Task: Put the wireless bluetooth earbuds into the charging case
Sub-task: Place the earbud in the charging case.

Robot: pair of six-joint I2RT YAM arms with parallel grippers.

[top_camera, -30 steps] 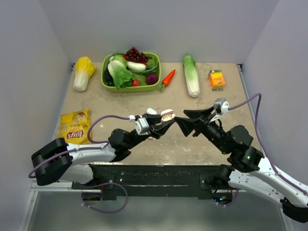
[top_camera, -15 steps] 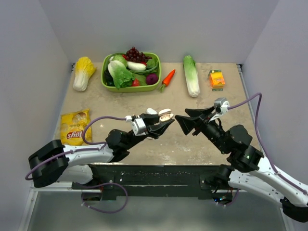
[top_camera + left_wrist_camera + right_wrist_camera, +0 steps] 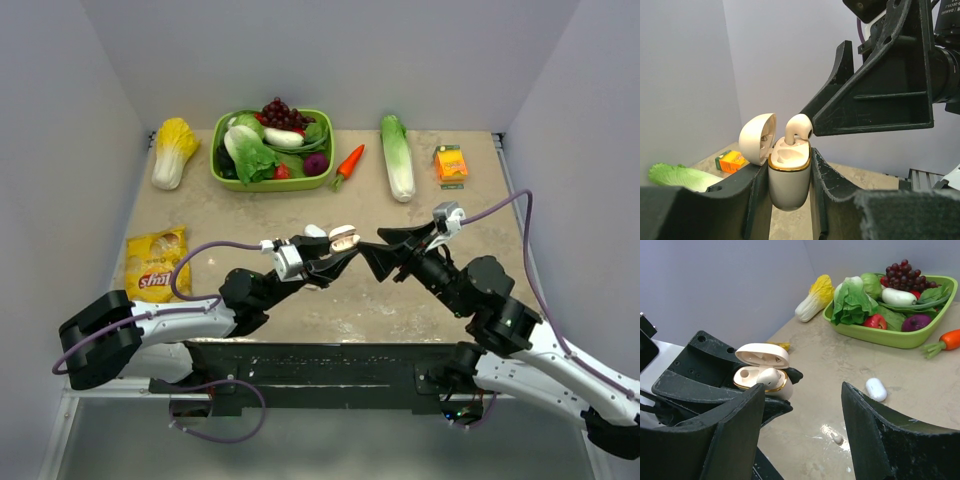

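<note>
My left gripper [image 3: 335,255] is shut on the charging case [image 3: 789,180], a cream case with a gold rim, and holds it upright above the table with its lid [image 3: 757,137] open. One earbud [image 3: 797,127] stands stem-down in a slot of the case, its head sticking up. My right gripper [image 3: 802,387] is open and faces the case; the tip of one finger [image 3: 812,117] touches the earbud's head. The case [image 3: 760,382] and that earbud [image 3: 769,376] show in the right wrist view too. A second earbud [image 3: 836,438] lies loose on the table below.
A small white oval object [image 3: 876,389] lies on the table near the loose earbud. At the back stand a green basket [image 3: 272,183] of vegetables, a carrot [image 3: 348,163], a romaine [image 3: 397,157], a cabbage [image 3: 174,151] and an orange box [image 3: 451,164]. A yellow snack bag [image 3: 157,262] lies left.
My right gripper has moved slightly left beside the case, and its fingertip now meets the earbud. My left arm shifted slightly and still holds the case.
</note>
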